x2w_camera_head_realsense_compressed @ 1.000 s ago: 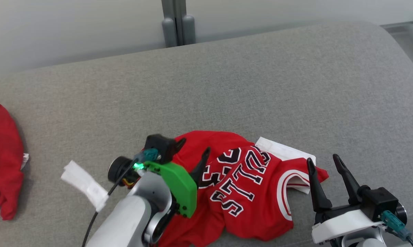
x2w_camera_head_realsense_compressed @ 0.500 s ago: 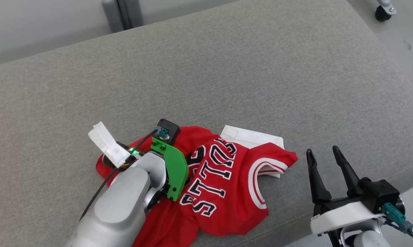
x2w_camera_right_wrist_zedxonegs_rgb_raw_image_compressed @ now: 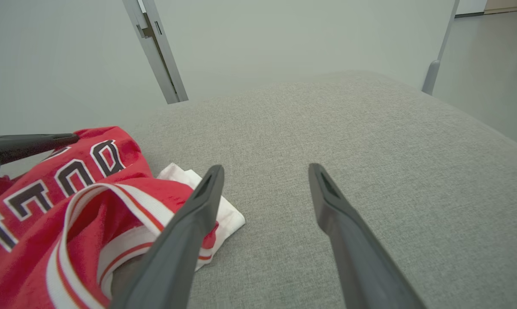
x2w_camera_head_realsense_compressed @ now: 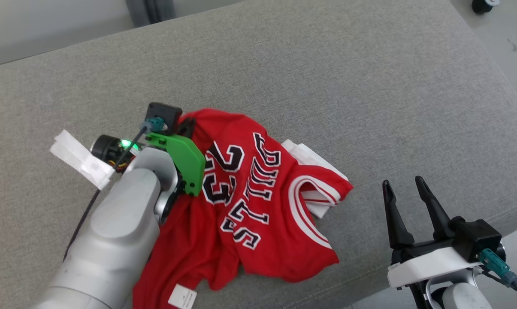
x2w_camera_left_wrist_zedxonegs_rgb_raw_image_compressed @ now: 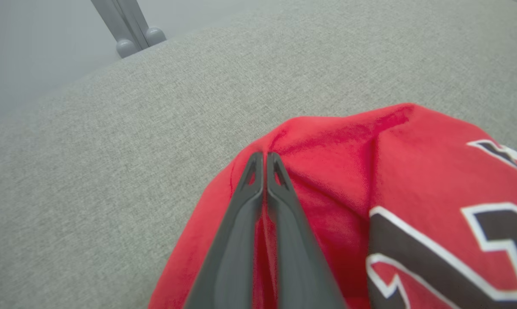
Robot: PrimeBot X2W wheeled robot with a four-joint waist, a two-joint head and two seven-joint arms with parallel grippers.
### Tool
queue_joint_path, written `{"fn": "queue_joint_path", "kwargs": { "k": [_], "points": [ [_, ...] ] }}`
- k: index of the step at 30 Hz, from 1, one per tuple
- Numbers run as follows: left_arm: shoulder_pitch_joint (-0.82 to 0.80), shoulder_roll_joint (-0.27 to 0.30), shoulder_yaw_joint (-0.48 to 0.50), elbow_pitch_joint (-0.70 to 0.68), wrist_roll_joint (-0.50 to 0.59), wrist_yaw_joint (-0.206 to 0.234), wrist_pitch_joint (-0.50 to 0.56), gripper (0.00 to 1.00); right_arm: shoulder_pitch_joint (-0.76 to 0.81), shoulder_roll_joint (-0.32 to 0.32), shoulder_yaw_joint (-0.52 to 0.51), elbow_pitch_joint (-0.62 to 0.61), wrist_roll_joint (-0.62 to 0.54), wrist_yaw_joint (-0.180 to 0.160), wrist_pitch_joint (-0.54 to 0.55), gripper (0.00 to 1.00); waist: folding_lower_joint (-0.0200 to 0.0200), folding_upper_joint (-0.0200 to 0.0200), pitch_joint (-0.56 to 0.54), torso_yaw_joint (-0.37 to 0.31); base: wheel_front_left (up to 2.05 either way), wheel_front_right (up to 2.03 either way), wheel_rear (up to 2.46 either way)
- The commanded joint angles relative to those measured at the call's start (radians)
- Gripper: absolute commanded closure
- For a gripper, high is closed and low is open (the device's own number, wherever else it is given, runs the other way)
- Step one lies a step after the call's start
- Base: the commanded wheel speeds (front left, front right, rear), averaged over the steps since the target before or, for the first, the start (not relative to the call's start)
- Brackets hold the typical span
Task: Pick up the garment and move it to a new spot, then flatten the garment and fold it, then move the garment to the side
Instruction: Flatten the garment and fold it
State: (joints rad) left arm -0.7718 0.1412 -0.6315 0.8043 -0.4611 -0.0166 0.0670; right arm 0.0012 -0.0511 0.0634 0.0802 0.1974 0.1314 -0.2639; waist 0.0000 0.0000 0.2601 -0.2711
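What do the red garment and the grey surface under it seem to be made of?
The red garment: probably soft knit synthetic, matte; it drapes in loose folds, with white-edged black lettering. The grey surface: woven upholstery fabric, matte; fine heathered weave shows, and rounded edges suggest padding.

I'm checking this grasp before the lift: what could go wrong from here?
1. The left gripper is shut on only a thin fold at the edge of the jersey; the cloth may slip out when lifted.
2. The right gripper is open and apart from the jersey, so it would hang bunched from one point.
3. The jersey's lower part lies near the front edge of the cushion and could slide off.
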Motion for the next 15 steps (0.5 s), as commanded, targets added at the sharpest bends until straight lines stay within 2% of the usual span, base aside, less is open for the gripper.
{"fn": "queue_joint_path", "kwargs": {
  "k": [1, 7, 11, 15],
  "points": [
    [-0.038, 0.007, 0.014, 0.015, 0.009, 0.018, -0.031, 1.0, -0.014, 0.0, 0.003, -0.005, -0.006, -0.001, -0.001, 0.0, 0.0, 0.0, 0.014, 0.003, 0.0, 0.0, 0.0],
    [-0.157, 0.053, 0.065, 0.117, 0.016, 0.075, -0.125, 1.0, -0.042, 0.0, 0.024, -0.009, -0.015, -0.001, -0.001, 0.0, 0.0, 0.0, 0.06, -0.01, 0.0, 0.0, 0.0],
    [-0.242, 0.103, 0.109, 0.193, 0.022, 0.146, -0.195, 1.0, -0.06, 0.0, 0.033, -0.013, -0.018, -0.001, -0.001, 0.0, 0.0, 0.0, 0.095, -0.027, 0.0, 0.0, 0.0],
    [-0.294, 0.136, 0.12, 0.269, 0.032, 0.169, -0.242, 1.0, -0.069, 0.0, 0.035, -0.009, -0.023, -0.001, -0.001, 0.0, 0.0, 0.0, 0.114, -0.037, 0.0, 0.0, 0.0]
  ]
}}
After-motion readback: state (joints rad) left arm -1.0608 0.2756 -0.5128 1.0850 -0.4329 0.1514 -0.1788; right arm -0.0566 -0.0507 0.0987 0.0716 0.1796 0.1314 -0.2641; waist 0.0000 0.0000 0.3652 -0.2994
